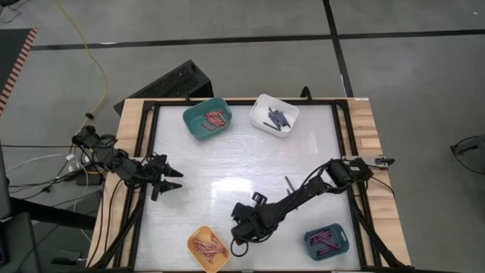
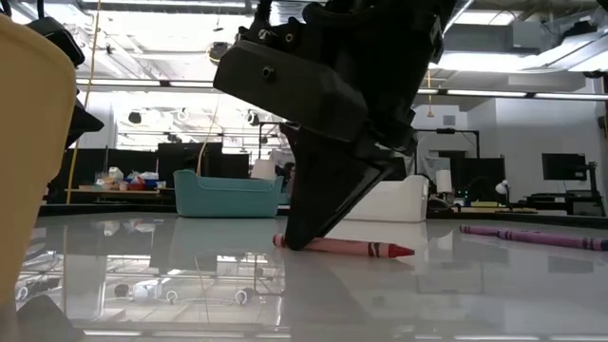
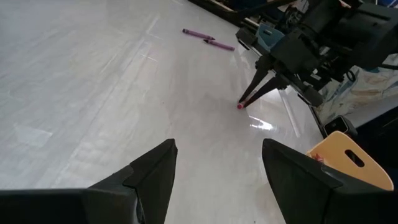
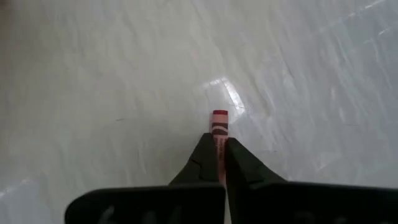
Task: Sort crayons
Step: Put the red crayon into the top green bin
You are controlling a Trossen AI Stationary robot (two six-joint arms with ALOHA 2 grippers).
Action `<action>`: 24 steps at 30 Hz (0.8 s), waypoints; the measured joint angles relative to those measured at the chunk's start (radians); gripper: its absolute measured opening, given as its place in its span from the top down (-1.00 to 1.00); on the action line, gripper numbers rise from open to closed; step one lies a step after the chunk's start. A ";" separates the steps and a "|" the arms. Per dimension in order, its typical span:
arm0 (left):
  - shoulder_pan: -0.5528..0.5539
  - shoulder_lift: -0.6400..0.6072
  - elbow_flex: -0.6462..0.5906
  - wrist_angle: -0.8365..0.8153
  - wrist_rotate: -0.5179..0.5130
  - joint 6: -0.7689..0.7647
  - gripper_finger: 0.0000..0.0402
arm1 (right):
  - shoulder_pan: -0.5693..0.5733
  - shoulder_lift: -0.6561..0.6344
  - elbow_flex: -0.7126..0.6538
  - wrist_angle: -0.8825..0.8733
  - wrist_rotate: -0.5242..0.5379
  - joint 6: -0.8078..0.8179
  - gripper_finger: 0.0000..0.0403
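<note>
A red crayon [image 2: 356, 247] lies flat on the white table, with my right gripper [image 2: 296, 239] shut on it near the table's front middle. In the high view the right gripper [image 1: 241, 231] covers it. A purple crayon [image 2: 532, 236] lies loose on the table farther off, also seen in the left wrist view [image 3: 208, 37]. My left gripper [image 1: 176, 179] waits open at the table's left edge, nothing between its fingers [image 3: 155, 168]. My right gripper pinches the red crayon near its blunt end [image 4: 219, 121] between its two fingertips. The fingers [image 2: 318, 204] slant down from above. A short bit of the blunt end sticks out past them. The crayon lies level on the table, its pointed tip [image 2: 407, 252] free.
A teal bin [image 1: 207, 118] with red crayons and a white bin [image 1: 274, 114] with dark ones stand at the far edge. A yellow bin [image 1: 208, 248] and a dark blue bin [image 1: 327, 241] with pink-magenta crayons stand at the near edge.
</note>
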 joint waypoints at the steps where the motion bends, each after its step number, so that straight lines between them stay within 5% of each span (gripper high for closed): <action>1: 0.000 0.000 0.000 0.000 0.000 0.000 -0.14 | 0.000 0.001 0.005 0.000 0.003 -0.007 0.96; 13: 0.000 0.000 0.000 0.000 0.001 0.000 -0.14 | -0.072 0.012 0.107 0.013 0.015 -0.248 0.99; 24: 0.000 0.000 0.000 0.000 0.001 0.000 -0.14 | -0.223 0.008 0.297 0.130 0.050 -0.635 1.00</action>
